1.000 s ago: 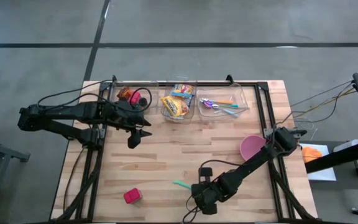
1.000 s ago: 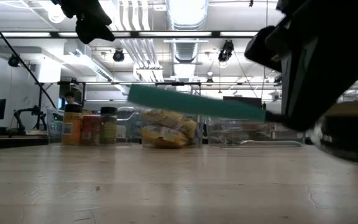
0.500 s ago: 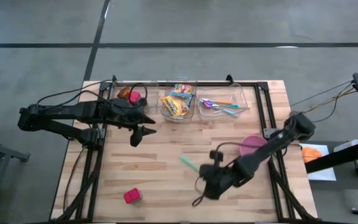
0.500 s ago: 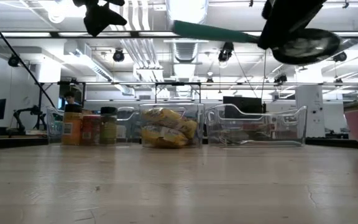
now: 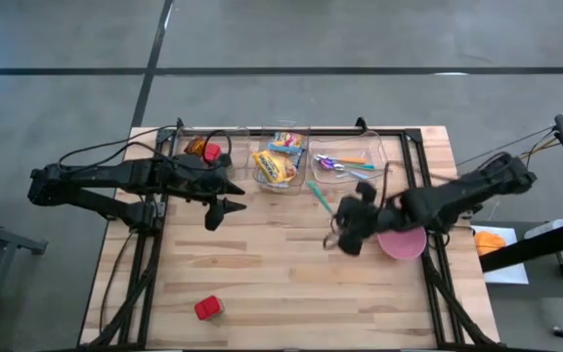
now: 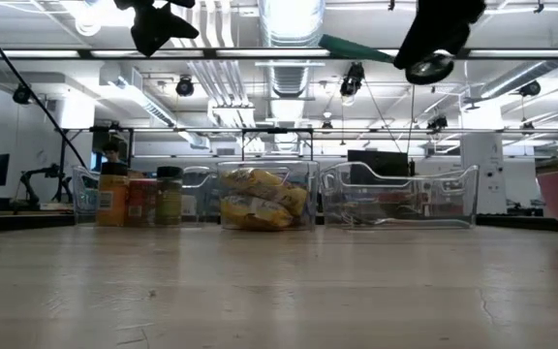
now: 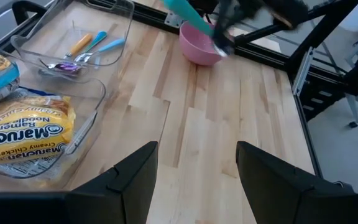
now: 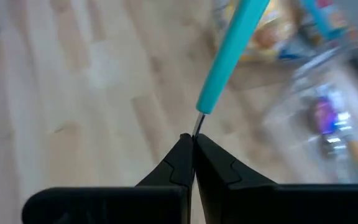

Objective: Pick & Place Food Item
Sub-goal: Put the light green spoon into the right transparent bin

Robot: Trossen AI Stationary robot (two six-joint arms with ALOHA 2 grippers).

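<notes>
A wide workshop with ceiling lights and pipes stretches behind my wooden desk (image 5: 262,264), and three clear bins line its far edge: jars in the left bin (image 5: 203,152), ramen packets (image 5: 275,166) in the middle bin (image 5: 280,183), cutlery in the right bin (image 5: 379,154). My right claw (image 5: 340,217) hangs in the air over the desk, just in front of the cutlery bin and beside the pink bowl (image 5: 404,242), clenched on the thin metal end of a teal-handled utensil (image 5: 319,196), whose handle points toward the bins. I judge this to be the carry step: the utensil is up off the desk and on its way to the cutlery bin or the bowl, though I cannot tell which. Next I would bring it over the target, lower it inside the rim, and only then let go, since the grip is at the very tip and the long handle could swing. My left claw (image 5: 225,211) waits released and empty in front of the jars bin. A small red item (image 5: 206,308) lies alone near the desk's front edge, well apart from both arms; if that is the food piece, it is untouched.
</notes>
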